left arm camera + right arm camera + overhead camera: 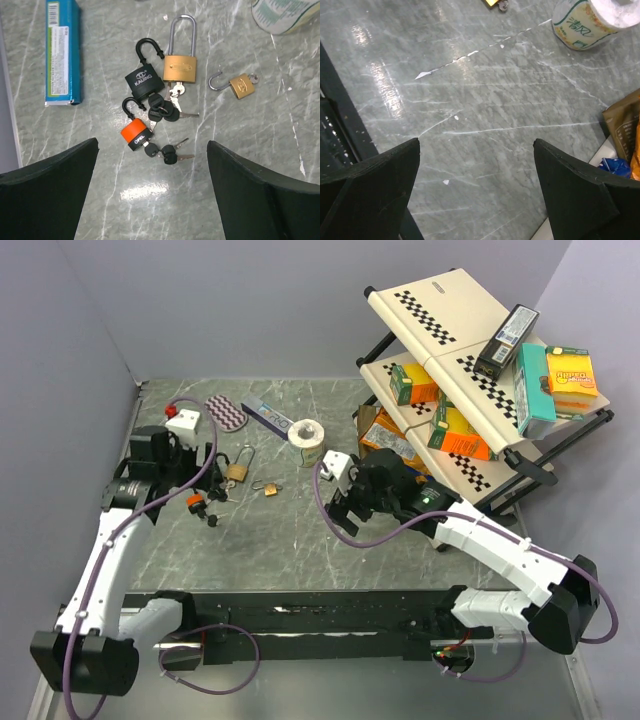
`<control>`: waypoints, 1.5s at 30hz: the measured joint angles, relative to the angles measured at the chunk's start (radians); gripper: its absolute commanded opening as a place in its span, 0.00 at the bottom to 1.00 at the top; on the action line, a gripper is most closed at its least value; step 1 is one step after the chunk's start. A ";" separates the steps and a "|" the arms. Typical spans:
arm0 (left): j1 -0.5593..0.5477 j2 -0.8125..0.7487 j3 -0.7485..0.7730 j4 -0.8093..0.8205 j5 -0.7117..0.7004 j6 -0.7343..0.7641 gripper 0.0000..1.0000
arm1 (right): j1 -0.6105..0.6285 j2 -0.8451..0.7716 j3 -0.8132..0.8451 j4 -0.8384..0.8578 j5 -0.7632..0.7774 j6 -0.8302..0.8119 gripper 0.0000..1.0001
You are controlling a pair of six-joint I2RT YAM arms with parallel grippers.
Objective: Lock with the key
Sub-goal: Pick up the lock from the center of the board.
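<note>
The black padlock (pixel 142 82) and orange padlock (pixel 135 136) lie on the tabletop (pixel 260 125), shackles open, keys in. The left tool (pixel 152 145) and right tool (pixel 476 142) are spread, empty.

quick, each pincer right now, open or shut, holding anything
left pincer: open, holding nothing
right pincer: open, holding nothing

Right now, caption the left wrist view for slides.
Open left gripper above black padlock, orange padlock, large brass padlock, small brass padlock, keys.
</note>
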 measured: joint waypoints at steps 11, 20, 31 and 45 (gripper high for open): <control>-0.037 0.212 0.037 0.057 0.254 0.230 0.96 | -0.095 -0.060 0.005 -0.052 -0.139 0.051 1.00; -0.170 0.531 0.093 0.195 0.352 0.382 0.96 | -0.201 -0.105 -0.022 -0.057 -0.243 0.166 1.00; -0.250 0.830 0.200 0.249 0.312 0.455 0.88 | -0.210 -0.132 -0.080 -0.072 -0.280 0.180 1.00; -0.266 0.842 0.154 0.262 0.274 0.545 0.85 | -0.211 -0.132 -0.080 -0.072 -0.295 0.175 1.00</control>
